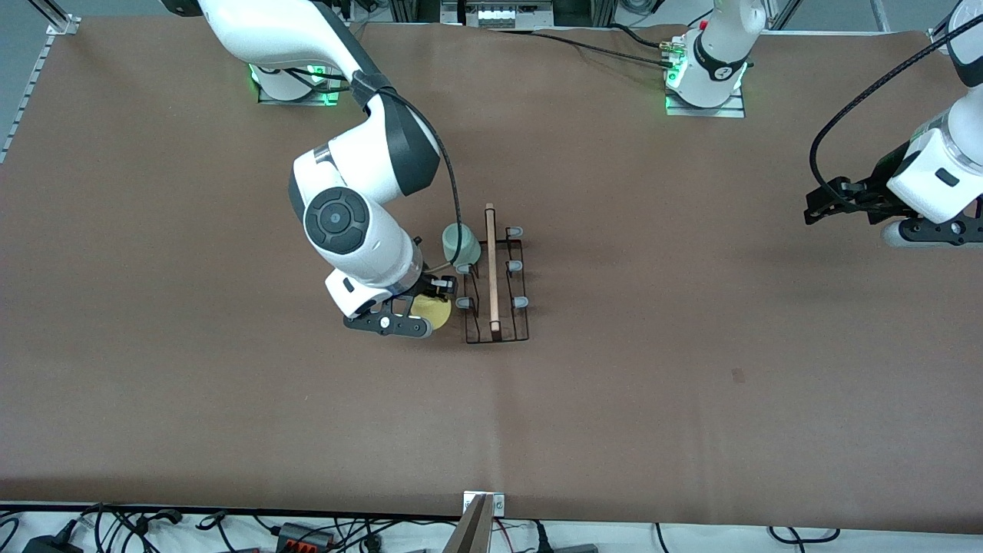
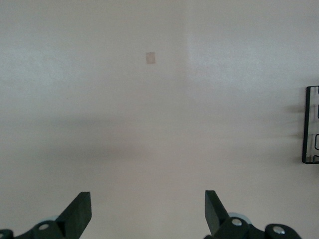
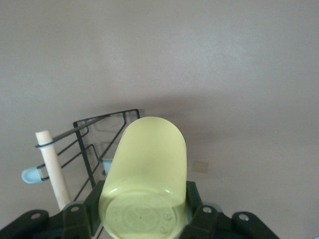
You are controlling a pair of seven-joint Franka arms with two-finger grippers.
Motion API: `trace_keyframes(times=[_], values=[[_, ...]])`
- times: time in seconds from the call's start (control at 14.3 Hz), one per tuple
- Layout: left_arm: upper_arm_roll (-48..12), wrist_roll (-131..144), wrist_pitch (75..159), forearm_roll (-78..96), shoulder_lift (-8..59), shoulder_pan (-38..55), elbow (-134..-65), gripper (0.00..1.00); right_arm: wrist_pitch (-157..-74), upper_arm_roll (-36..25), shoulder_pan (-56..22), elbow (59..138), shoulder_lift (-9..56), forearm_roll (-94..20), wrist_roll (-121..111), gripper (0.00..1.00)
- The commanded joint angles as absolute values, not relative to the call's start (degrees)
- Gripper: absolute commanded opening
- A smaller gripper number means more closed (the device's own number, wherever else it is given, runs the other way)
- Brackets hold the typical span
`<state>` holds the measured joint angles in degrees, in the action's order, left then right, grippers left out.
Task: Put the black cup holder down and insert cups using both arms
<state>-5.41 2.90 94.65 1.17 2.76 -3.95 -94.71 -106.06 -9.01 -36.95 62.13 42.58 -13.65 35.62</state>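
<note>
The black cup holder [image 1: 498, 286] stands mid-table with its wooden rod handle [image 1: 491, 265] on top. The pale mint green cup [image 1: 460, 243] sits tilted on a peg on the side toward the right arm. My right gripper [image 1: 430, 306] is shut on the yellow cup [image 1: 436, 315], beside the holder's nearest peg [image 1: 463, 302] on that side. In the right wrist view the yellow cup [image 3: 147, 169] has its base toward the camera, with the holder [image 3: 94, 137] just past it. My left gripper [image 1: 823, 203] waits open and empty at the left arm's end of the table. No light blue cup is in view.
The holder's other grey-capped pegs [image 1: 514, 266] are bare. A corner of the holder [image 2: 310, 124] shows at the edge of the left wrist view. A small pale mark [image 2: 150, 58] lies on the brown table cover. Cables run along the table's near edge.
</note>
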Motion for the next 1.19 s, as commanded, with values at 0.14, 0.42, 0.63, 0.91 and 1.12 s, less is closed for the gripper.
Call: trace_keyframes(times=[0.14,0.42,0.63,0.91,1.12], values=[[-5.4,2.7,94.6,0.5,2.6,-4.0,-94.7,1.0,-110.0,-9.2,-39.7,62.1,44.1,-14.3,40.8,0.28],[-5.4,2.7,94.6,0.5,2.6,-4.0,-94.7,1.0,-110.3,-7.9,-39.8,62.1,45.1,-14.3,40.8,0.29],[-5.4,2.7,94.6,0.5,2.6,-4.0,-94.7,1.0,-111.2,-6.9,-39.9,62.2,46.0,-14.3,40.8,0.29],[-5.4,2.7,94.6,0.5,2.7,-4.0,-94.3,1.0,-112.1,-6.9,-39.9,62.2,47.2,-14.2,40.3,0.36],[-5.4,2.7,94.6,0.5,2.7,-4.0,-94.3,1.0,-112.0,-6.9,-39.8,62.1,47.2,-14.2,40.9,1.0]])
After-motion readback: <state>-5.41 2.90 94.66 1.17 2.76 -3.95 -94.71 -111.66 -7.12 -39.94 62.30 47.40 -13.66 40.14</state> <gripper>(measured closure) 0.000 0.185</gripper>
